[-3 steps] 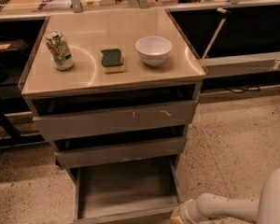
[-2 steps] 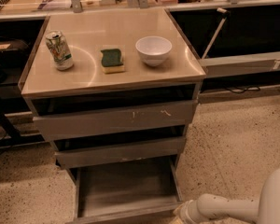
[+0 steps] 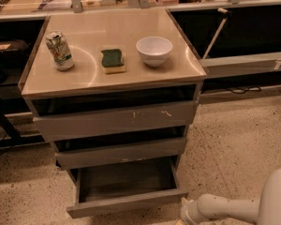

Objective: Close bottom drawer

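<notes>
Drawer: bottom drawer (image 3: 126, 203) is the lowest one in the cabinet (image 3: 113, 120) and is pulled far out.
Gripper: gripper (image 3: 186, 213) is low, just beside the drawer's front right corner. I cannot tell if it is open or shut.
Push: best to move to the middle of the front and push straight in.
Speed: slow, so it does not jam.
Top: can (image 3: 59, 50), sponge (image 3: 113, 60) and bowl (image 3: 154, 50) may shake if bumped.
</notes>
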